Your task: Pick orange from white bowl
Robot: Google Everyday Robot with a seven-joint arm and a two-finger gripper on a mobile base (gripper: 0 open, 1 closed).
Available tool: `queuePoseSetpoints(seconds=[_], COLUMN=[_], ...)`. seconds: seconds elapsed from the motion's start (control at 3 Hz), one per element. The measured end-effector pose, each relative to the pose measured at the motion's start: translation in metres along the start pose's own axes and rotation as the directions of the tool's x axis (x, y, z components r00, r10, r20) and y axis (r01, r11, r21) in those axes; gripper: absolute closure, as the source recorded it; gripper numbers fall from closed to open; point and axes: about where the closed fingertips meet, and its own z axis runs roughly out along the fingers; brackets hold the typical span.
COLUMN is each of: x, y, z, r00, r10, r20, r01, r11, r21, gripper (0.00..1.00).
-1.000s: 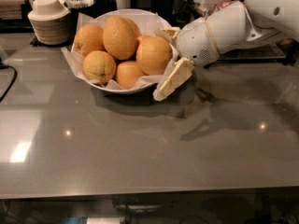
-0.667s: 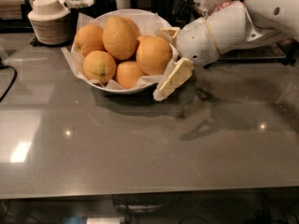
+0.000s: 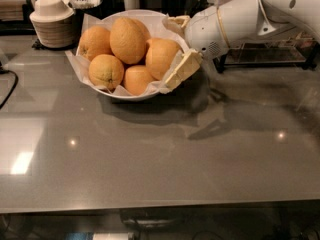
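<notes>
The white bowl (image 3: 131,95), lined with crinkled white paper, stands on the grey table and holds several oranges. The large round orange (image 3: 160,58) lies at the bowl's right side. My gripper (image 3: 168,53) reaches in from the right. It is open, with its cream fingers on either side of this orange. One finger (image 3: 175,22) is behind the orange. The other finger (image 3: 182,70) lies in front of it, along the bowl's right rim. The orange still rests among the others in the bowl.
A tall egg-shaped orange (image 3: 128,40) tops the pile, with smaller ones at the left and front. A stack of beige bowls stands at the back left. Cups and holders line the back edge. A dark cable (image 3: 7,90) lies at the far left.
The gripper has shifted slightly up and in toward the bowl. Its front finger now lies higher along the bowl's rim. The oranges have not moved.
</notes>
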Motion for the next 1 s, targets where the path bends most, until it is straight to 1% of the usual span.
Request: queuePoseSetpoints(seconds=[0.33,0.67,1.0], x=[0.0,0.007,0.029], y=[0.0,-0.009,-0.028], z=[0.0,0.005,0.019], r00=[1.0,1.0,0.995], r10=[0.0,0.024,0.094], r20=[0.0,-0.011,-0.024], r01=[0.0,-0.024,-0.095], r11=[1.0,0.9997,0.9942], r21=[0.0,-0.008,-0.05], gripper=[0.0,0.0,0.0])
